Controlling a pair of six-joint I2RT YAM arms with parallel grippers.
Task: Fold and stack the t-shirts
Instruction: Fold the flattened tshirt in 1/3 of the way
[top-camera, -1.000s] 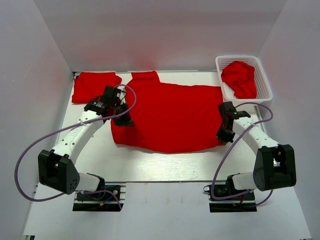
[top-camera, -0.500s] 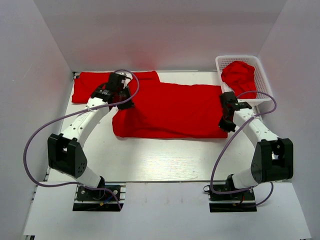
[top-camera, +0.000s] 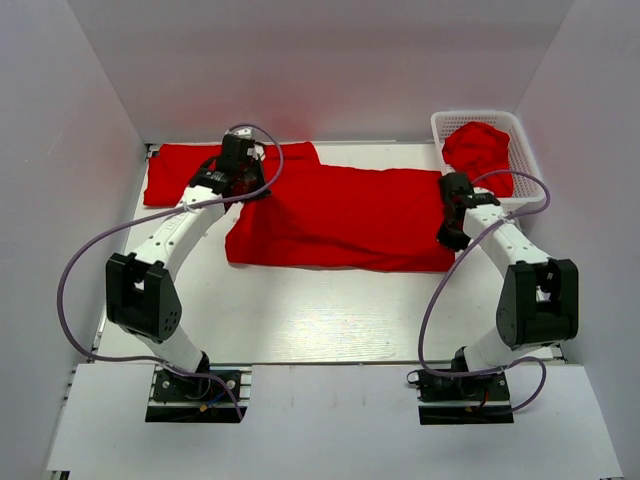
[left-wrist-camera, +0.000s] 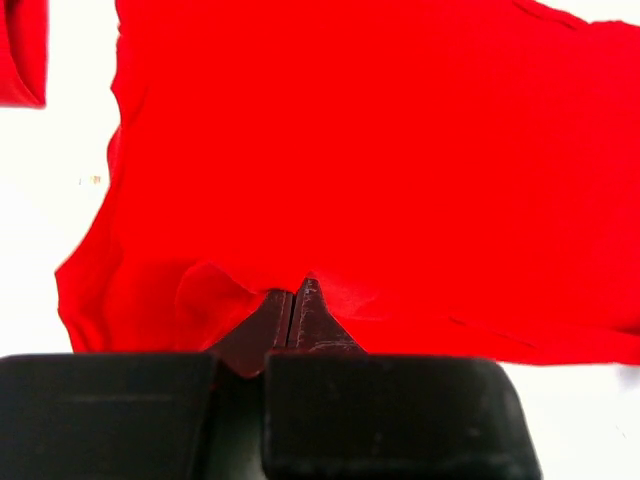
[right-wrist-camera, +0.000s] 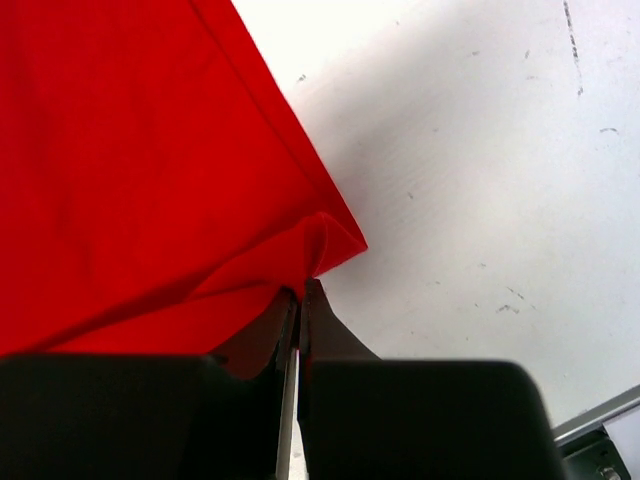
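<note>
Past the arm bases, a bare stretch of the flat white surface (top-camera: 320, 310) runs to the near edge of a large bright red soft-fabric t-shirt (top-camera: 340, 220). The t-shirt lies as a wide band across the middle of the surface, with one sleeve reaching toward the far wall.

The right tool (right-wrist-camera: 300, 295) is at the t-shirt's right end. Its black fingers are pressed together on a small raised fold at the corner of the cloth. The left tool (left-wrist-camera: 297, 300) is at the far left part of the same t-shirt, likewise pinching a puckered ridge of fabric.

Farther left, a second red t-shirt (top-camera: 175, 175) lies flat beside the first. At the far right corner, a white plastic mesh basket (top-camera: 478, 115) holds a crumpled red t-shirt (top-camera: 478, 150).
</note>
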